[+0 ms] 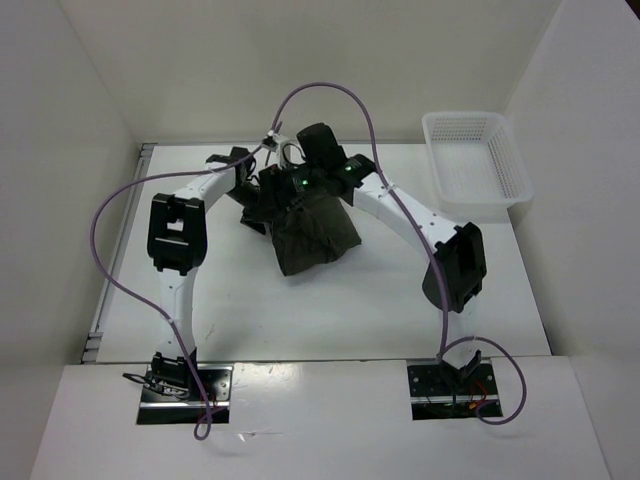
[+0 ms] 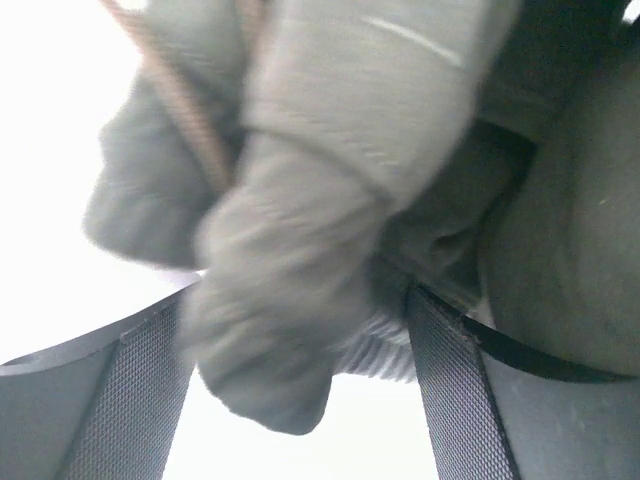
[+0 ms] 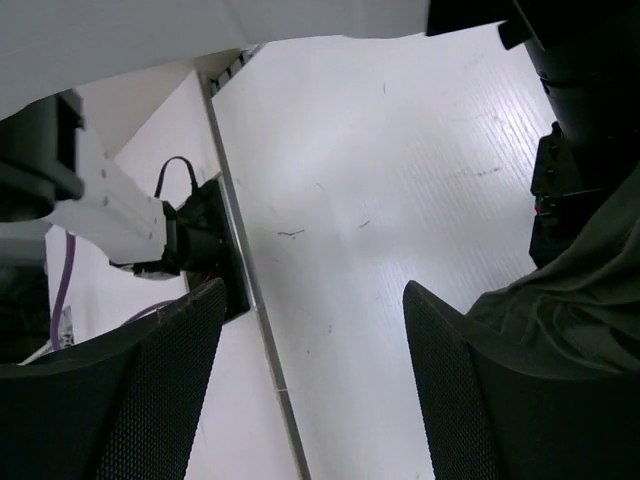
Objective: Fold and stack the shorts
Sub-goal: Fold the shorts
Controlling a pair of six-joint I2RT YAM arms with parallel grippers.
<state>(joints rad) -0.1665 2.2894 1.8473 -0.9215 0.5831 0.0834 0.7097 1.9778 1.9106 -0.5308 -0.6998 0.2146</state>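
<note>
Two hands crowd over one heap: the shorts (image 1: 315, 235) lie bunched in a dark olive lump on the far middle of the table (image 1: 330, 310), well apart from the white mesh basket (image 1: 475, 165) in the far right corner. My left hand (image 2: 300, 295) has its fingers spread wide and a thick fold of cloth droops between them. That view is blurred, but I read the cloth as loose in the gap rather than pinched. My right hand (image 3: 312, 290) is spread as well, with only bare table between its fingers and the shorts just beside one finger, outside the gap. I judge that neither hand has a hold and no fold is made yet: the garment is crumpled, and from above I can pick out no flat leg or waistband. This cloth should be light and limp, with no stiffness to keep a shape, so it will sag and double over wherever I lift it. A grab at the middle of the lump would only drag several layers along together. I would look for an edge instead. The waistband, being thicker, should give the firmest bite, one hand at each end, so the legs hang free and can be laid flat. The risks are pinching two layers at once, or soft cloth slipping from a shallow grip.
</note>
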